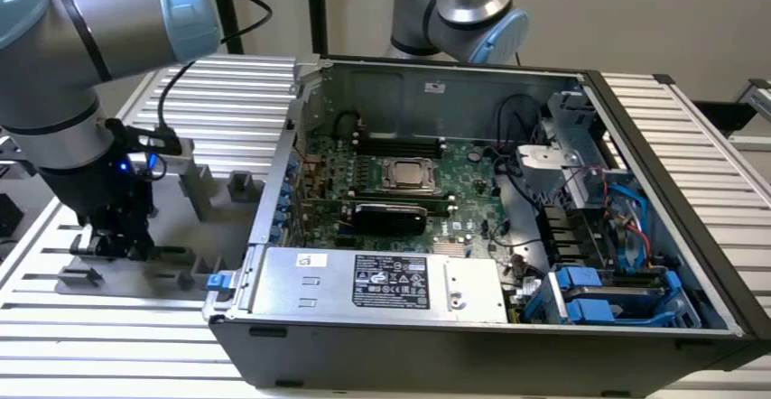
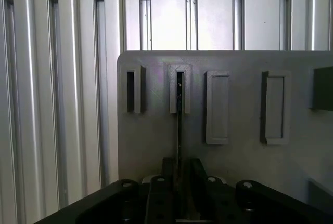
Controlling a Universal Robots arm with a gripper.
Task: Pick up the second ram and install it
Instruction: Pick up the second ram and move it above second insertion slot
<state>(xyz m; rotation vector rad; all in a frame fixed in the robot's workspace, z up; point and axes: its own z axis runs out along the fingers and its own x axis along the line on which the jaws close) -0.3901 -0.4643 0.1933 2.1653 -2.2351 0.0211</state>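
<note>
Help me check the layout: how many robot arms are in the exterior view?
2. One arm is at the exterior view's left, its gripper down over the grey holder plate. The other arm rises behind the computer case. Others may lie outside the frame.

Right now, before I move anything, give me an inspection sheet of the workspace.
Surface: slotted aluminium table, grey holder plate on it.
Job's things: second ram edge-on, standing in a holder block.
Clutter: nothing seen.
Grippers: end effector low at the plate, in line with the ram.
Cables: black cable looping off the arm; wires inside the case.
Surroundings: open computer case, motherboard, another arm behind.
</note>
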